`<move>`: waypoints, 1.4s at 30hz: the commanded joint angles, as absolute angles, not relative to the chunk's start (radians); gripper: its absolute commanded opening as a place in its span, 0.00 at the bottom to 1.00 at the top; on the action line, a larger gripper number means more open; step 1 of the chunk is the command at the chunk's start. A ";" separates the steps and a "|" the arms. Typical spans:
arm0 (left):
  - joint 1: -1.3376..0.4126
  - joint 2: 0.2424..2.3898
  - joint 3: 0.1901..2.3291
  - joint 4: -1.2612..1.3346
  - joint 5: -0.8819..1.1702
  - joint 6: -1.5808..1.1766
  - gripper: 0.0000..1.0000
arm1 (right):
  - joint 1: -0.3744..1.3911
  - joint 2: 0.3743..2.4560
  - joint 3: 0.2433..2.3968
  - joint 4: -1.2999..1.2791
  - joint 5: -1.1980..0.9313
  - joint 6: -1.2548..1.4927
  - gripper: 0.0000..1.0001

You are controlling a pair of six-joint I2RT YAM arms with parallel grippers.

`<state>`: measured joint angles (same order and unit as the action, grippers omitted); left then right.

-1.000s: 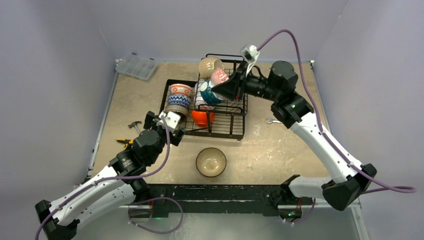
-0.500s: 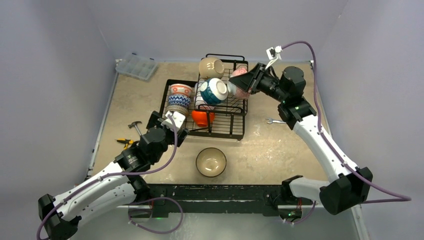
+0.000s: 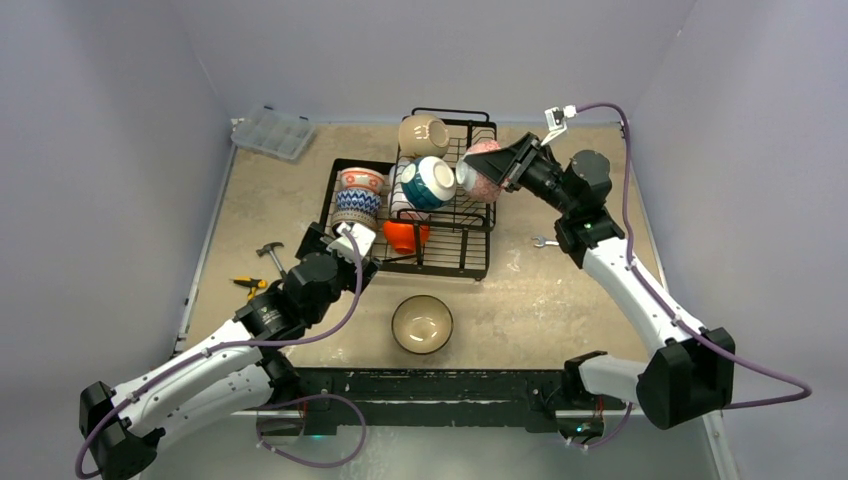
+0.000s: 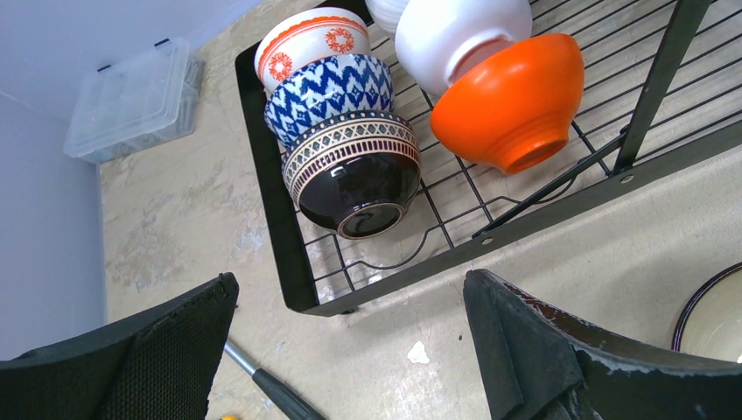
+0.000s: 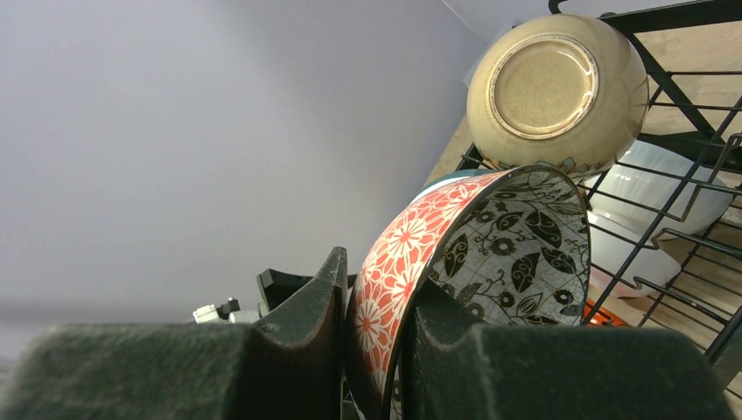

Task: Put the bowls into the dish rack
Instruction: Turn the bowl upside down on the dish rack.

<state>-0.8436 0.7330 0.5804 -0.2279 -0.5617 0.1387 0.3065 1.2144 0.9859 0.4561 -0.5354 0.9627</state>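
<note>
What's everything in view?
dish rack: 1, black, mid-table
racked bowls: at least 7, mixed colours, in rack
floral bowl: 1, red, at rack's right edge
loose bowl: 1, tan inside, table front
plastic box: 1, clear, far-left corner
hammer: 1, dark-handled, left of rack
pliers: 1, yellow-handled, left edge
wrench: 1, silver, right of rack
table: 1, beige, under everything
left gripper: 1, black, open, by rack's front-left corner
right gripper: 1, black, shut on floral bowl
</note>
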 commanded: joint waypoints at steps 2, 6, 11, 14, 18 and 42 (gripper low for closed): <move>-0.840 0.730 0.617 -0.226 -0.563 0.129 0.99 | 0.298 1.210 0.950 0.483 -0.545 1.016 0.00; -0.840 0.730 0.616 -0.225 -0.563 0.134 0.99 | 0.296 1.217 0.916 0.551 -0.572 1.058 0.00; -0.840 0.738 0.617 -0.222 -0.560 0.137 0.99 | 0.296 1.233 0.914 0.664 -0.631 1.100 0.00; -0.840 0.740 0.618 -0.226 -0.560 0.134 0.99 | 0.297 1.239 0.916 0.746 -0.654 1.147 0.00; -0.839 0.739 0.618 -0.227 -0.560 0.135 0.99 | 0.298 1.240 0.920 0.812 -0.665 1.189 0.00; -0.840 0.735 0.617 -0.224 -0.560 0.140 0.99 | 0.299 1.206 0.971 0.337 -0.421 0.882 0.85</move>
<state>-0.8436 0.7467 0.5808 -0.2337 -0.5610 0.1410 0.3004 1.2377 0.9173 0.4061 -0.4885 0.9668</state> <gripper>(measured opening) 0.987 0.801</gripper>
